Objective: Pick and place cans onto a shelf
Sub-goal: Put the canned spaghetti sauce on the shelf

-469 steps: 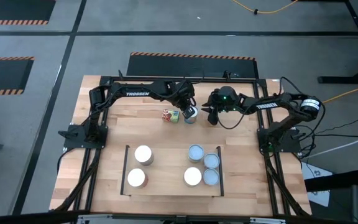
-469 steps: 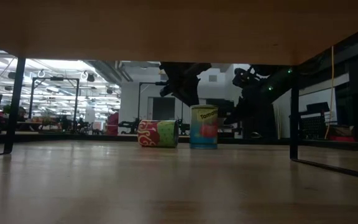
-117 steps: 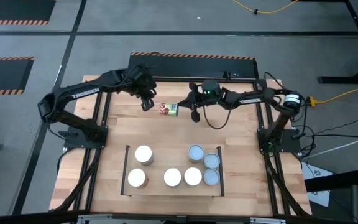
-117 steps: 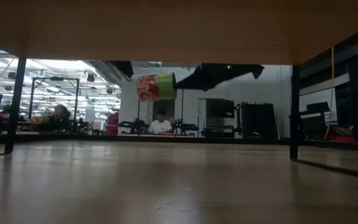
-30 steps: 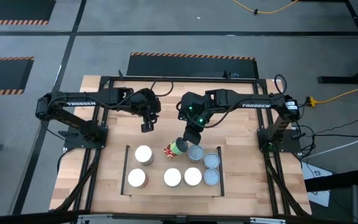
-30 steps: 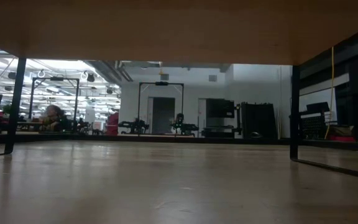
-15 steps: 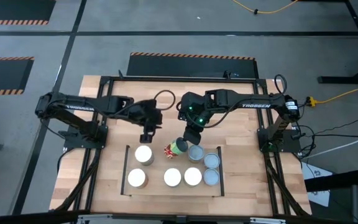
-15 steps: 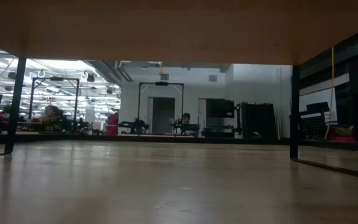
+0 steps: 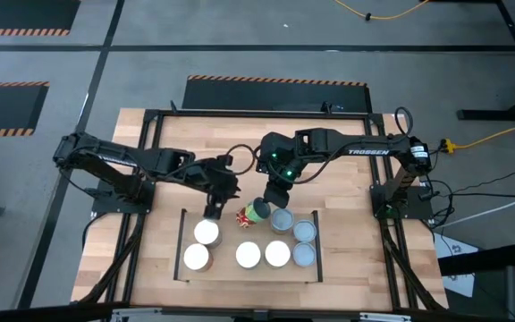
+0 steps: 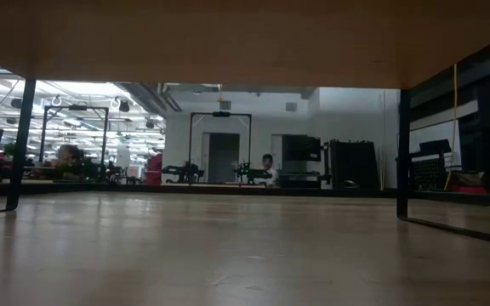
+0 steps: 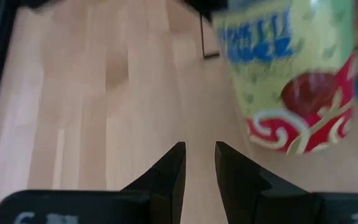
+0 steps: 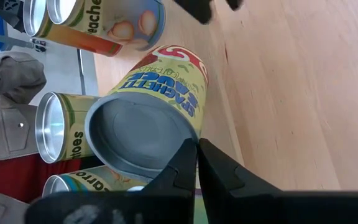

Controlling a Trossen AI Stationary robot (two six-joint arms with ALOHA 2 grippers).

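Observation:
The shelf (image 9: 229,231) is a light-wood panel with black rails at the table's near side. Several cans stand upright on it, silvery tops up: two at the left (image 9: 206,233), two near the middle (image 9: 248,255), three at the right (image 9: 304,231). My right gripper (image 9: 274,196) is shut on the red, green and yellow can (image 9: 253,213), which is tilted over the shelf's far middle. My left gripper (image 9: 211,210) hovers over the shelf's far left, fingers a little apart (image 11: 199,163), empty. The coloured can also shows in the left wrist view (image 11: 291,81). My right gripper pinches the rim of the can's grey end (image 12: 190,140) between its two fingers, one finger over the end face and one along the side wall. The can is tilted, its red end (image 12: 179,57) low toward the shelf's wood; whether that end touches, I cannot tell.
The black outer frame (image 9: 150,116) runs around the table. The far half of the table (image 9: 240,143) is bare wood. The low view looks under the shelf (image 10: 228,42) and shows no can and no gripper.
My left gripper has gone toward the table's near edge, from beyond the shelf's far rail to over the shelf's far left, beside the left cans. My right gripper has lifted the coloured can and carried it over the shelf.

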